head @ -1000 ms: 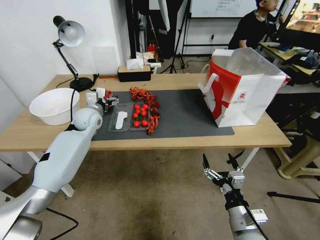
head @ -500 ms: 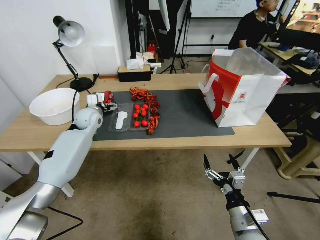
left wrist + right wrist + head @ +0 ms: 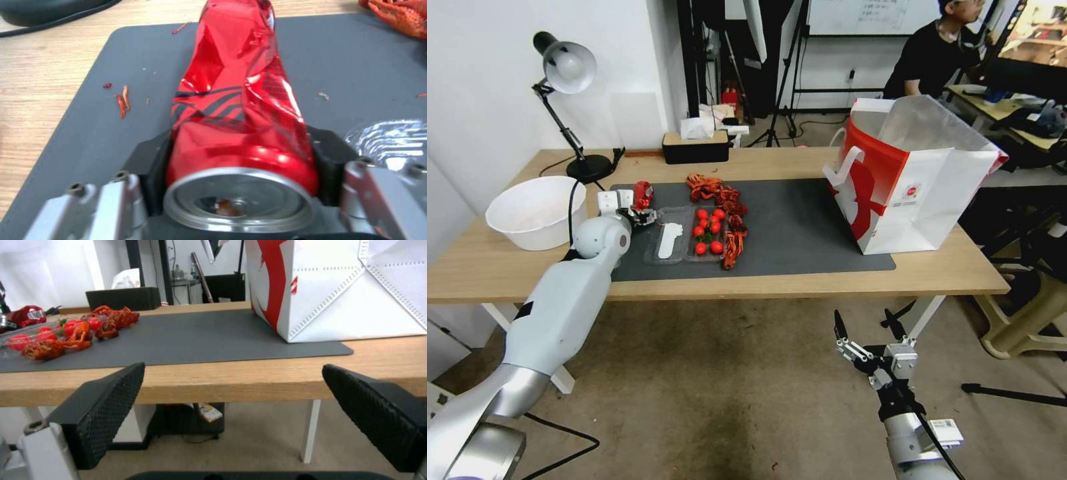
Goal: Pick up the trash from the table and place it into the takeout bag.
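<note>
While nothing visibly sits in the bag yet, left gripper (image 3: 639, 215) is clamped on crushed red metal can (image 3: 236, 110) at mat's far-left corner; tall red-and-white paper takeout bag (image 3: 917, 183) waits right; right gripper (image 3: 864, 331) hangs parked, fingers apart, below the table.

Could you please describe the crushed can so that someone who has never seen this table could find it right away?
Start at the black desk lamp at the table's far left corner, then go to the nearest corner of the dark grey mat. The crushed red can sits there, clamped in the left gripper. Unlike the red tomatoes and crayfish shells nearby, it is shiny dented metal with a silver end.
</note>
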Tool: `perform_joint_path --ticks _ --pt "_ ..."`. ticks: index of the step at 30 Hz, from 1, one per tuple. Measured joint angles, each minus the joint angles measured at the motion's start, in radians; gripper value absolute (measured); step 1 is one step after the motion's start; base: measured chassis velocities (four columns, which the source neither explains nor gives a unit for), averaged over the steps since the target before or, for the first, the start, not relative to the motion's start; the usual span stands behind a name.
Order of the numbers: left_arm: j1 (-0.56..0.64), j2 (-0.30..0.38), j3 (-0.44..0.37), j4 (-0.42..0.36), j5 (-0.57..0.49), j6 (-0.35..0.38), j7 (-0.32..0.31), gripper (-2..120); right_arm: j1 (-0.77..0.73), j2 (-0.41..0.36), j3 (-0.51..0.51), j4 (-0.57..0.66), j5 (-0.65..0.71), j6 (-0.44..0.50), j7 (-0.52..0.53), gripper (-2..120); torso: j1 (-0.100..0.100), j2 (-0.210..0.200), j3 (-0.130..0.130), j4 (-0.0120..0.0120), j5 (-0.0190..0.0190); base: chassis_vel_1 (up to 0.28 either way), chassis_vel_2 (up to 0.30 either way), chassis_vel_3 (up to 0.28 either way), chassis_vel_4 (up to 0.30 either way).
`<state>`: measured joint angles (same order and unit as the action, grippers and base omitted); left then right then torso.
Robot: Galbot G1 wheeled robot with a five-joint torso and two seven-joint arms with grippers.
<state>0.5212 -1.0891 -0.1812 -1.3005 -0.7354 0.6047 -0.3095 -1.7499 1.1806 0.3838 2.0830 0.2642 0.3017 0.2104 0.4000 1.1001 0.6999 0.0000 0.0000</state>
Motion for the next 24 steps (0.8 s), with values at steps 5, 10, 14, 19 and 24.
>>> perform_joint_path --ticks 5,10,14,19,24 --pt "-0.001 0.000 -0.001 0.000 -0.013 -0.005 -0.001 55 0.000 0.001 -0.002 0.000 -0.001 0.000 0.000 100 0.000 0.000 0.000 0.0000 0.0000 0.000 0.000 0.000 0.000" --pt "0.000 -0.002 -0.002 -0.001 -0.022 -0.021 -0.002 55 -0.001 0.002 -0.003 0.002 -0.004 0.000 0.000 100 0.000 0.000 0.000 0.0000 0.0000 0.000 0.000 0.000 0.000" --pt "0.001 -0.001 -0.002 -0.012 -0.042 -0.058 0.011 55 -0.002 0.003 -0.002 0.003 -0.005 0.000 -0.001 100 0.000 0.000 0.000 0.0002 0.0000 0.000 0.000 0.000 0.000" --pt "0.000 0.008 -0.003 -0.093 -0.101 -0.123 0.087 55 -0.005 0.004 -0.002 0.009 -0.013 0.000 -0.001 100 0.000 0.000 0.000 0.0000 0.0001 0.000 0.000 0.000 0.000" --pt "-0.006 0.012 -0.002 -0.138 -0.117 -0.135 0.116 55 -0.005 0.004 -0.002 0.011 -0.018 0.000 -0.001 100 0.000 0.000 0.000 0.0001 0.0001 0.000 0.000 0.000 0.000"
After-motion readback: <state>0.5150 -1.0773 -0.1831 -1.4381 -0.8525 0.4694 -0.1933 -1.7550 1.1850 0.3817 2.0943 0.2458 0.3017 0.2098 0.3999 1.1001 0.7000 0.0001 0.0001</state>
